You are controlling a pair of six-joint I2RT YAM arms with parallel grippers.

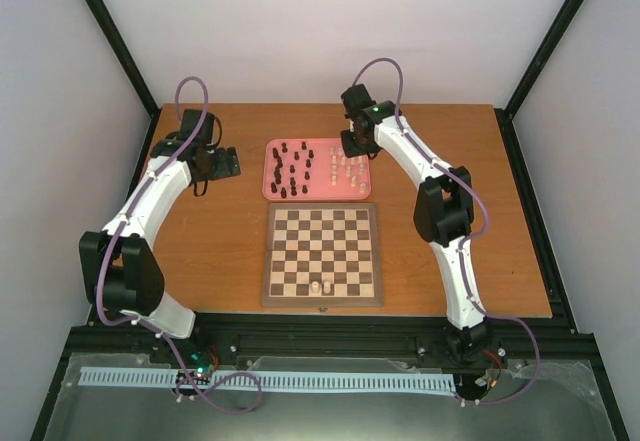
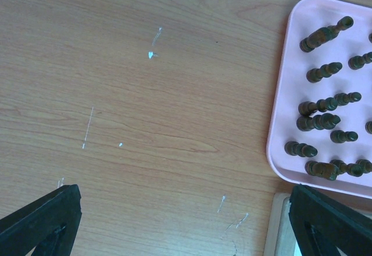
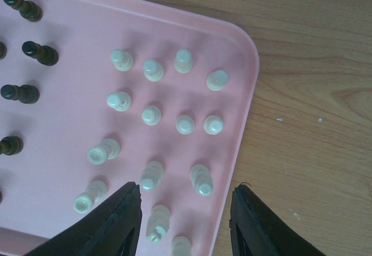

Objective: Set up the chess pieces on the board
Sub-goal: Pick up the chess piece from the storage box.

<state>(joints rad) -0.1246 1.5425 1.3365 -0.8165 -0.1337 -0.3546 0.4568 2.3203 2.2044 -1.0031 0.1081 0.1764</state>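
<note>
Right wrist view: right gripper [image 3: 186, 230] with fingers spread, nothing pinched. It hangs low over the far right corner of the pink tray [image 3: 247, 64]. The cream pieces [image 3: 151, 115] stand there in loose rows, and a couple of them sit under the gap between the fingers without touching either one. Dark pieces [image 3: 35, 53] fill the tray's left part.

Left wrist view: left gripper [image 2: 183, 227] also spread wide and empty, over bare table [image 2: 145, 105], just left of the tray's edge [image 2: 285, 93]. More dark pieces [image 2: 322, 119] show inside that edge.

Top view: right gripper [image 1: 352, 146] is at the tray's far right side and left gripper [image 1: 228, 164] is off its left side. The board [image 1: 268, 261] lies just nearer the arm bases than the tray. Two cream pieces [image 1: 314, 286] stand on its near rank; every other square is bare. Setup judged barely begun.

Handling, as a judgement:
- Pieces look like small turned wood: light, stiff, smooth, narrow-based, so easy to tip.
- Take one from above, fingers either side of the stem just below the head.
- Neighbours stand close, so line up on a single piece or a finger will knock the next one over.
- A light squeeze should do; a smooth round stem may slip or twist if caught off centre.
</note>
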